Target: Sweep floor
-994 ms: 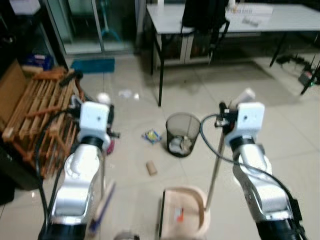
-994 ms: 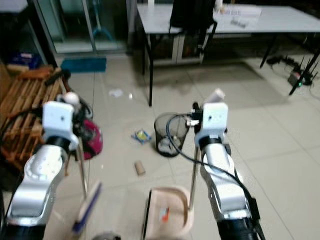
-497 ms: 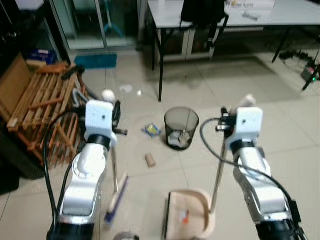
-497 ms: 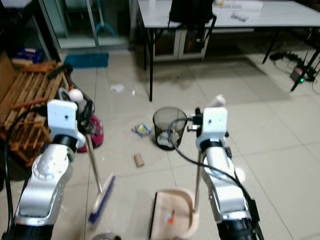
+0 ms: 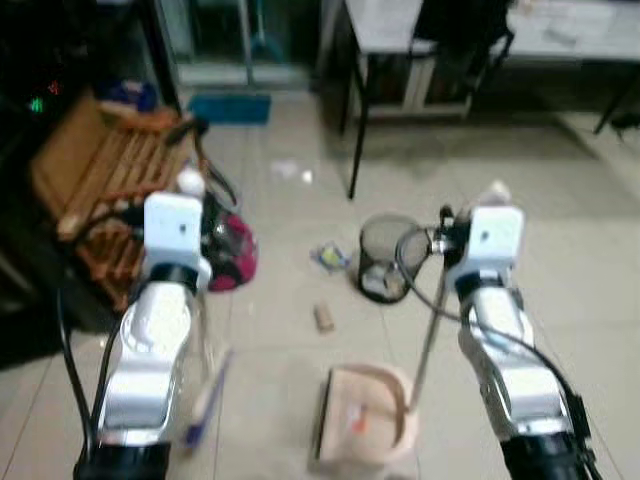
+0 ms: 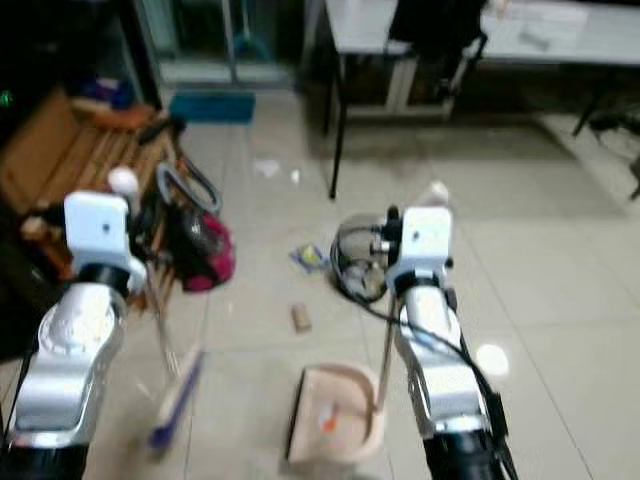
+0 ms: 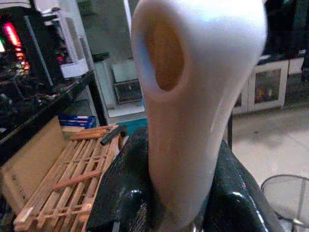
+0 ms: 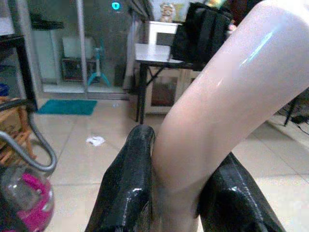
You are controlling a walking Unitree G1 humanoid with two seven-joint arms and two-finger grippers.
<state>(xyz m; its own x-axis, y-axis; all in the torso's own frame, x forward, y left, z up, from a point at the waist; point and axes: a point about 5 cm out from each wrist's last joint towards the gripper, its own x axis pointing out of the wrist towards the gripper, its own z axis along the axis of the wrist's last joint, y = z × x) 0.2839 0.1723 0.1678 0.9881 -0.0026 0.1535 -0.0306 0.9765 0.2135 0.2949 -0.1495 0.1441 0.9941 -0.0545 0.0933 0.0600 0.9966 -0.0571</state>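
My left gripper (image 7: 178, 193) is shut on the white top of a broom handle (image 5: 188, 182). The handle runs down to a blurred blue broom head (image 5: 205, 410) on the tiles at lower left. My right gripper (image 8: 181, 193) is shut on the pale handle (image 5: 495, 190) of a beige dustpan (image 5: 365, 425), which stands on the floor between my arms. A small orange scrap (image 5: 355, 420) lies in the pan. Ahead on the floor lie a cardboard tube (image 5: 324, 317), a yellow-blue wrapper (image 5: 330, 257) and a white scrap (image 5: 285, 170).
A black wire bin (image 5: 385, 258) stands just past the dustpan. A wooden rack (image 5: 110, 190) and a red vacuum cleaner (image 5: 230, 255) are at the left. A grey table (image 5: 390, 20) with a black leg (image 5: 355, 140) is behind, with a teal mat (image 5: 228, 108) near the glass door.
The camera has moved, so the scene sits further right. The broom head has swung back to the left, away from the dustpan. Both grips are unchanged.
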